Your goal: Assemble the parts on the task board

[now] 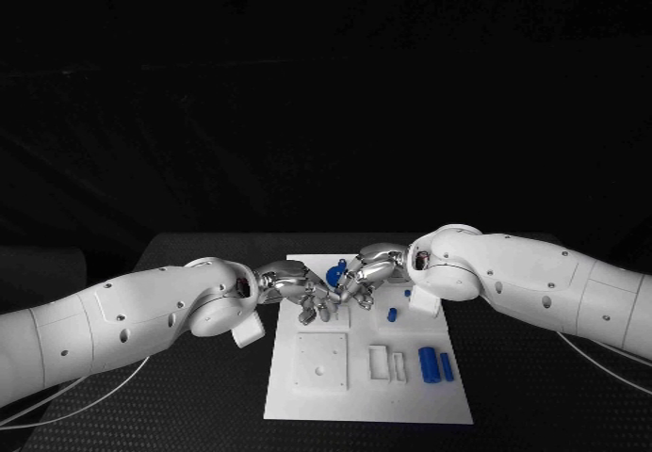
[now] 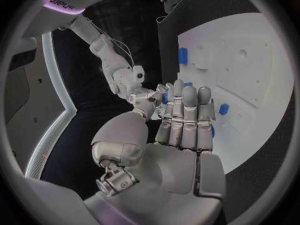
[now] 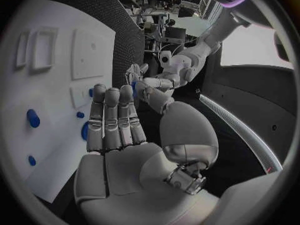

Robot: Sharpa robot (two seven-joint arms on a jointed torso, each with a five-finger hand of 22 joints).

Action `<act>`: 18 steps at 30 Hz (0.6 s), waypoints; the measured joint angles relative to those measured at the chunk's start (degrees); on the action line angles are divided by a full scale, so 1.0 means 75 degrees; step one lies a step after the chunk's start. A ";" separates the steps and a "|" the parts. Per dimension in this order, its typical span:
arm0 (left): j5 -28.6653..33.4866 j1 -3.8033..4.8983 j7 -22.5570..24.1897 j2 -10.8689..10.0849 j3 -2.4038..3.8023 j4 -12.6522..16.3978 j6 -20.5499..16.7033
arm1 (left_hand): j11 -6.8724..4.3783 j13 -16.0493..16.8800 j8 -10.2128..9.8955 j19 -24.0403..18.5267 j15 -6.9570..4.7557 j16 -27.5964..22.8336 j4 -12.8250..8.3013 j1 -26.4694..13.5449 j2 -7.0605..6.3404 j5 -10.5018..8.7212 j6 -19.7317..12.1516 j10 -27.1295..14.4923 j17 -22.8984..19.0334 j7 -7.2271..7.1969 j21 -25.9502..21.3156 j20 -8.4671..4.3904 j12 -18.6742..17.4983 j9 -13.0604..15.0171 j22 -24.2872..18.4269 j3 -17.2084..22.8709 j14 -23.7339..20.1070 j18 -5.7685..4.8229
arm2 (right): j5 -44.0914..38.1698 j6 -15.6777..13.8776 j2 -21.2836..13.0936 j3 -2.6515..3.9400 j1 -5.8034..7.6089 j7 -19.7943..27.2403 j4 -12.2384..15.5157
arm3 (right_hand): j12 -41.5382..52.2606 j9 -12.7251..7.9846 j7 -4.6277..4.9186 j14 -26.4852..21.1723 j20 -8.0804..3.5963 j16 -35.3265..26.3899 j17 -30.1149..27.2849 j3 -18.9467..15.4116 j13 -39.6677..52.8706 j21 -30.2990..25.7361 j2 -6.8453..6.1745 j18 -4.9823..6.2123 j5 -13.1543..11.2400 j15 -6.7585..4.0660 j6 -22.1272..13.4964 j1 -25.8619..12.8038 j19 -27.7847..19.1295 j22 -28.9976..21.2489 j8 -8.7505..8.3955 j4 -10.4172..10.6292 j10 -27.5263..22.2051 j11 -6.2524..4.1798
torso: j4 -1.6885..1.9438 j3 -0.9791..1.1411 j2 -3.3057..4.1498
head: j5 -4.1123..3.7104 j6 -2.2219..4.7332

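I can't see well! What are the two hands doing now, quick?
Left hand: cannot tell; a blue piece sits between both hands.
Right hand: cannot tell.

White task board flat mid-table; blue parts lying near right edge.

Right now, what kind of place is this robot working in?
Probably a robotics lab or test bench: a white task board with small blue parts lies on a black table, and both hands, left hand and right hand, meet above it.
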 measured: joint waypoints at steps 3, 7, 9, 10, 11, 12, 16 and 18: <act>0.0011 0.0000 0.0008 -0.0001 0.0000 0.0001 0.0003 | -0.0001 0.0000 0.0001 0.0000 -0.0003 0.0000 -0.0001 0.0000 0.0000 0.0000 0.0026 0.0001 -0.0001 -0.0026 0.0000 0.0000 0.0000 -0.0001 0.0000 -0.0001 0.0000 0.0000 | 0.0017 0.0000 -0.0003 0.0000 0.0000 -0.0001 -0.0002 | -0.0067 -0.0031 0.0028 -0.0048 0.0053 -0.0064 -0.0020 0.0039 -0.0050 -0.0046 -0.0024 0.0000 0.0208 0.0046 -0.0029 -0.0024 -0.0053 -0.0008 -0.0052 0.0000 -0.0062 0.0020 | 0.0000 0.0000 0.0000 | 0.0003 -0.0009; 0.0027 0.0000 0.0024 -0.0003 0.0003 0.0001 0.0007 | -0.0002 0.0000 0.0002 0.0000 -0.0007 0.0000 -0.0040 0.0000 0.0000 0.0046 0.0027 0.0003 -0.0001 -0.0027 0.0030 0.0000 0.0000 -0.0003 0.0000 0.0022 0.0001 -0.0001 | 0.0042 0.0001 -0.0009 0.0001 -0.0001 0.0000 -0.0002 | -0.0155 -0.0070 0.0078 -0.0091 0.0108 -0.0141 -0.0067 0.0040 -0.0120 -0.0109 -0.0084 0.0000 0.0476 0.0087 -0.0080 -0.0084 -0.0108 -0.0017 -0.0088 0.0000 -0.0117 0.0041 | -0.0001 -0.0001 0.0000 | 0.0007 -0.0010; 0.0037 0.0000 0.0033 -0.0004 0.0003 0.0001 0.0008 | -0.0003 0.0000 0.0002 0.0000 -0.0008 0.0000 -0.0040 0.0000 0.0000 0.0046 0.0027 0.0004 -0.0001 -0.0027 0.0030 0.0000 0.0000 -0.0004 0.0000 0.0021 0.0001 -0.0001 | 0.0051 0.0000 -0.0014 0.0001 -0.0002 0.0000 -0.0002 | -0.0168 -0.0079 0.0078 -0.0114 0.0134 -0.0177 -0.0081 0.0040 -0.0152 -0.0132 -0.0098 0.0000 0.0543 0.0110 -0.0131 -0.0098 -0.0134 -0.0017 -0.0128 0.0000 -0.0145 0.0068 | -0.0001 -0.0001 0.0000 | 0.0008 -0.0011; 0.0041 0.0000 0.0035 -0.0004 0.0003 0.0002 0.0008 | -0.0003 0.0000 0.0002 0.0000 -0.0009 0.0011 -0.0040 -0.0009 0.0010 0.0046 0.0027 0.0004 -0.0002 -0.0026 0.0030 0.0000 0.0000 -0.0004 0.0000 0.0021 0.0001 -0.0001 | 0.0054 0.0000 -0.0017 0.0001 -0.0002 0.0001 -0.0002 | -0.0169 -0.0086 0.0078 -0.0114 0.0134 -0.0177 -0.0088 0.0040 -0.0166 -0.0133 -0.0098 0.0000 0.0590 0.0110 -0.0132 -0.0098 -0.0134 -0.0024 -0.0128 0.0000 -0.0145 0.0068 | -0.0001 -0.0001 0.0000 | 0.0008 -0.0011; 0.0044 0.0000 0.0038 -0.0005 0.0004 0.0002 0.0008 | -0.0003 0.0000 0.0001 0.0000 -0.0009 0.0030 -0.0040 -0.0020 0.0021 0.0046 0.0027 0.0004 -0.0001 -0.0027 0.0030 0.0000 0.0000 -0.0003 0.0000 0.0021 0.0001 -0.0001 | 0.0058 0.0001 -0.0020 0.0001 -0.0002 0.0002 -0.0002 | -0.0185 -0.0086 0.0078 -0.0114 0.0134 -0.0196 -0.0095 0.0039 -0.0179 -0.0165 -0.0117 0.0000 0.0638 0.0110 -0.0132 -0.0117 -0.0134 -0.0025 -0.0128 0.0001 -0.0145 0.0068 | -0.0001 -0.0001 0.0000 | 0.0009 -0.0011; 0.0047 0.0000 0.0043 -0.0005 0.0005 0.0003 0.0008 | -0.0004 0.0000 -0.0001 0.0000 -0.0010 0.0030 -0.0041 -0.0026 0.0026 0.0046 0.0027 0.0004 0.0005 -0.0027 0.0030 0.0000 0.0000 0.0000 0.0000 0.0021 0.0001 -0.0001 | 0.0062 0.0001 -0.0023 0.0001 -0.0002 0.0004 -0.0002 | -0.0205 -0.0094 0.0078 -0.0114 0.0137 -0.0214 -0.0100 0.0039 -0.0196 -0.0179 -0.0130 0.0000 0.0719 0.0111 -0.0132 -0.0130 -0.0137 -0.0025 -0.0128 0.0001 -0.0145 0.0068 | -0.0001 -0.0001 0.0000 | 0.0012 -0.0011; 0.0056 0.0000 0.0055 -0.0008 0.0006 0.0003 0.0007 | -0.0012 0.0001 -0.0003 0.0000 -0.0010 0.0030 -0.0041 -0.0033 0.0034 0.0045 0.0027 0.0012 0.0006 -0.0027 0.0030 0.0000 0.0000 0.0015 -0.0001 0.0021 0.0001 -0.0001 | 0.0094 0.0005 -0.0033 0.0001 -0.0003 0.0012 0.0005 | -0.0256 -0.0106 0.0078 -0.0115 0.0161 -0.0266 -0.0126 0.0039 -0.0252 -0.0220 -0.0130 0.0000 0.0948 0.0111 -0.0132 -0.0130 -0.0161 -0.0025 -0.0128 0.0000 -0.0145 0.0068 | -0.0002 0.0004 0.0000 | 0.0013 -0.0015; 0.0059 0.0000 0.0059 -0.0009 0.0007 0.0003 0.0005 | -0.0014 0.0001 -0.0003 0.0000 -0.0011 0.0030 -0.0045 -0.0033 0.0034 0.0045 0.0030 0.0014 0.0006 -0.0023 0.0030 0.0000 0.0031 0.0017 -0.0001 0.0025 0.0001 -0.0001 | 0.0112 0.0006 -0.0040 0.0000 -0.0004 0.0015 0.0007 | -0.0257 -0.0107 0.0078 -0.0116 0.0161 -0.0266 -0.0139 0.0039 -0.0279 -0.0220 -0.0130 0.0000 0.1075 0.0113 -0.0132 -0.0130 -0.0161 -0.0025 -0.0128 0.0001 -0.0145 0.0068 | -0.0003 0.0004 0.0000 | 0.0014 -0.0015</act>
